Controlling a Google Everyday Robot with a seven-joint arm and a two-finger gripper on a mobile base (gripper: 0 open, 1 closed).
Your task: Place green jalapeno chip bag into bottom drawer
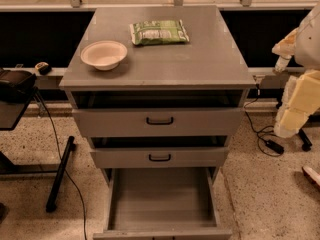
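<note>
The green jalapeno chip bag (159, 32) lies flat on the grey cabinet top (200, 59), toward the back middle. The bottom drawer (161, 199) is pulled wide open at the foot of the cabinet, and its grey floor is bare. My gripper (281, 63) hangs at the far right, beside the cabinet's right edge and well above its top. It is well apart from the bag and its fingers are open. The padded arm (300, 99) reaches down nearer the camera.
A white bowl (104, 54) stands on the cabinet top, left of the bag. Two shallower drawers with black handles (160, 120) (160, 157) are slightly open above the bottom drawer. A black stand (15, 91) and cables are at the left, and a power cable (270, 144) lies on the floor at the right.
</note>
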